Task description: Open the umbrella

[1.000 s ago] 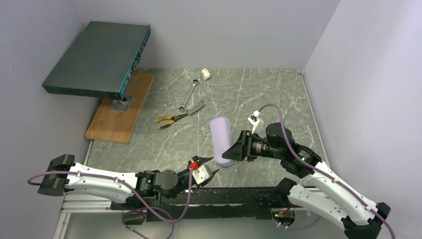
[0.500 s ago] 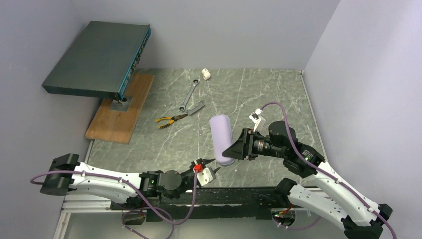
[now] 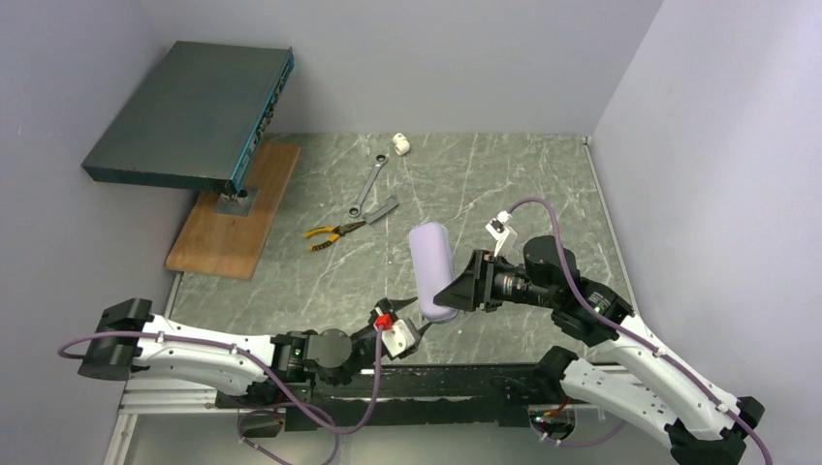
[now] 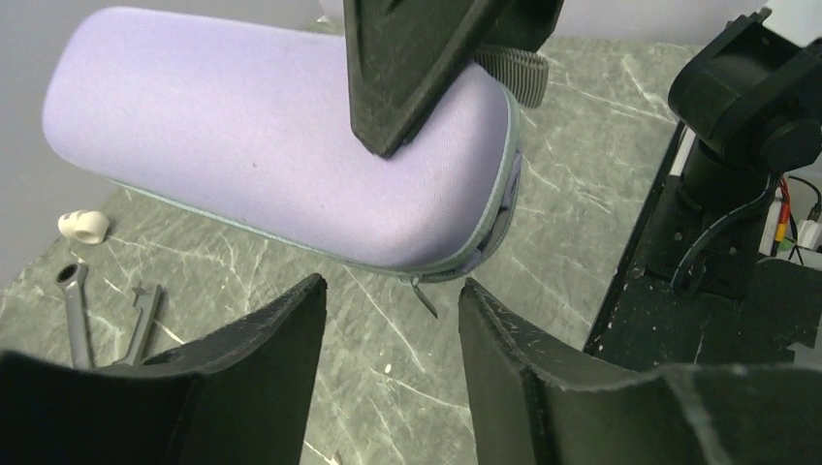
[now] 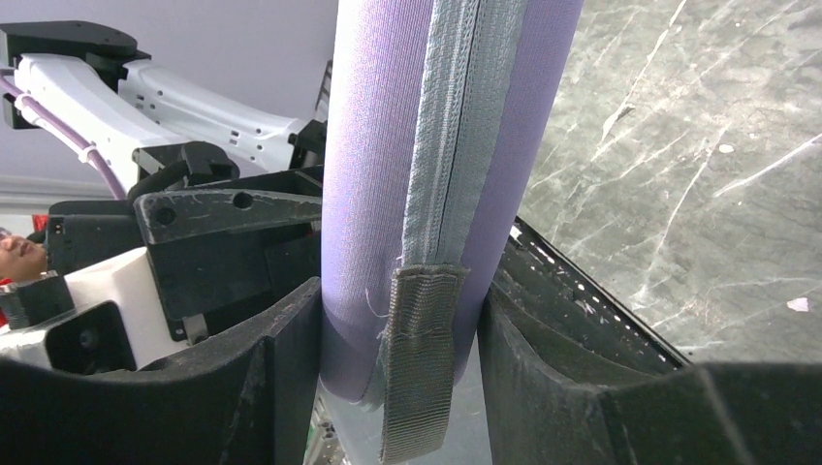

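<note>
Looking from above, the right gripper point(image 3: 448, 294) clamps the case point(image 3: 431, 263) near its end; the left gripper point(image 3: 411, 320) stands spread beside it. No umbrella shows, presumably zipped inside.

Left wrist: the tiny zip pull point(image 4: 424, 295) could slip the jaws.

Right wrist: an end grip, so a tug might twist the case free.

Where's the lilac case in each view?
Top external: lilac case at centre, long axis near vertical in frame.
Left wrist: upper left to centre, filling the top.
Right wrist: centre, upright between the fingers.
Shared landmark: right gripper clamped on the case's near end.
</note>
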